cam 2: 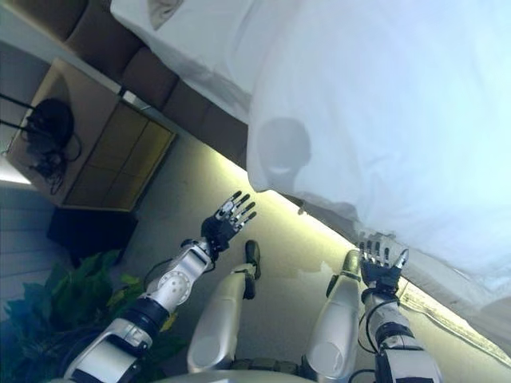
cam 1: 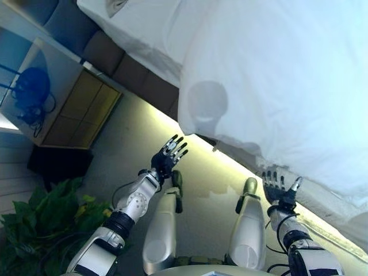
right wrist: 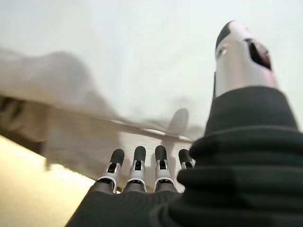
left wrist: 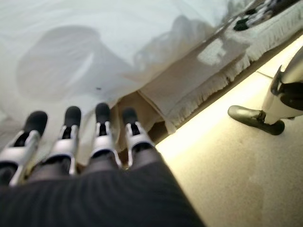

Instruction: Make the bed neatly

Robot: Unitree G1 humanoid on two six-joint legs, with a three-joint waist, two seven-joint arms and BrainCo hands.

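Observation:
A white duvet point(cam 1: 276, 75) covers the bed and hangs over its near side, with a corner drooping by the floor point(cam 1: 192, 123). A white pillow point(cam 1: 123, 23) lies at the head end, far left. My left hand point(cam 1: 168, 154) is open, fingers straight, held in the air just short of the duvet's hanging corner; the wrist view shows its fingers point(left wrist: 71, 132) before the duvet edge point(left wrist: 142, 61). My right hand point(cam 1: 280, 187) is open, fingers up against the duvet's lower edge; its wrist view shows straight fingers point(right wrist: 137, 165) near the cloth point(right wrist: 142, 56).
A fringed bed skirt point(left wrist: 222, 75) hangs under the duvet above a lit strip of floor. A brown padded headboard point(cam 1: 103, 52) is at the left. A wooden bedside cabinet point(cam 1: 80, 109) with a dark lamp stands beside it. A green plant point(cam 1: 40, 218) is lower left.

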